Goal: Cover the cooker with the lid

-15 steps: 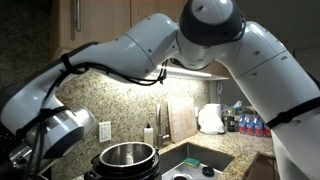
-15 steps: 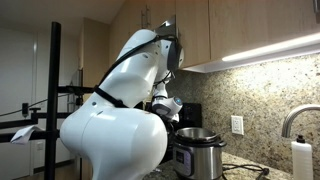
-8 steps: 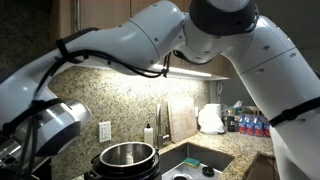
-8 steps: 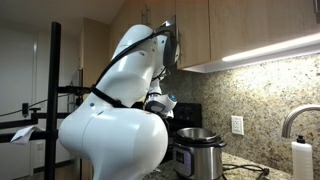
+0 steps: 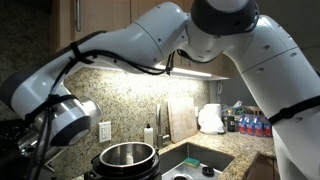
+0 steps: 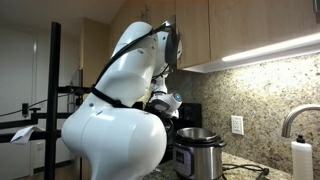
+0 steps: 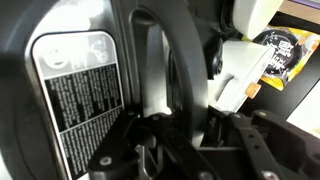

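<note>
The cooker (image 5: 125, 158) stands open on the counter, its shiny steel inner pot showing; it also shows in an exterior view (image 6: 200, 150). In the wrist view the gripper (image 7: 170, 122) is closed around the black arched handle (image 7: 180, 60) of the lid (image 7: 70, 90), a glossy black surface with a silver printed label. In an exterior view the gripper (image 6: 164, 104) hangs above and beside the cooker. In an exterior view the wrist (image 5: 65, 120) is up and to the left of the cooker. The lid itself is hard to make out in both exterior views.
A steel sink (image 5: 205, 160) with a faucet (image 5: 160, 118) lies next to the cooker. A soap dispenser (image 5: 148, 133), a cutting board (image 5: 182, 118), a white bag (image 5: 212, 118) and bottles (image 5: 245, 125) stand along the granite wall. Cabinets hang overhead (image 6: 240, 30).
The wrist has risen a little and shifted slightly toward the cooker. The cooker has not moved.
</note>
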